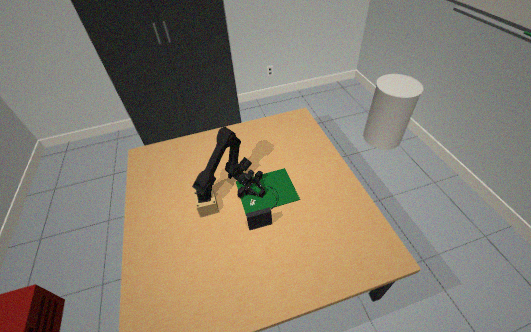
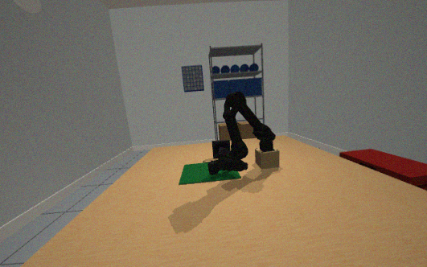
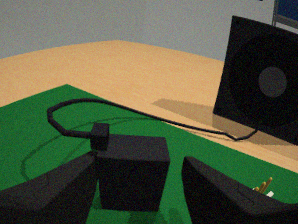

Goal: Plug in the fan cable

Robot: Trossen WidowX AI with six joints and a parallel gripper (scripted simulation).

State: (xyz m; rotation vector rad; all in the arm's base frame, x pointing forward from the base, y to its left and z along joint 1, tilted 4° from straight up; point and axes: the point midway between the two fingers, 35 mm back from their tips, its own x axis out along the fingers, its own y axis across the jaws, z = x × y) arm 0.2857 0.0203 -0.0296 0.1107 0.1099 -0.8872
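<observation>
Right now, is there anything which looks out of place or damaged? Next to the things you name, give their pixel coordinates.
Yes: the plug (image 3: pixel 134 176) is between the fingers of the open end effector (image 1: pixel 252 189) (image 2: pixel 227 165) (image 3: pixel 141 163), beside the gold pins (image 3: pixel 262 186), not on them. No damage is visible.

- And here's the black arm (image 2: pixel 253 117), bent high — its foot on a tan block (image 2: pixel 267 158)!
- Down low, the gripper (image 2: pixel 213 167) hangs over the green board (image 2: pixel 193 174), fingers too dark to read.
- Behind it, the dark fan (image 2: pixel 220 149) stands upright.
- Out back — a shelf rack (image 2: pixel 263 60) with blue round things (image 2: pixel 235 68); red cabinet (image 2: pixel 394 162) off right.
</observation>
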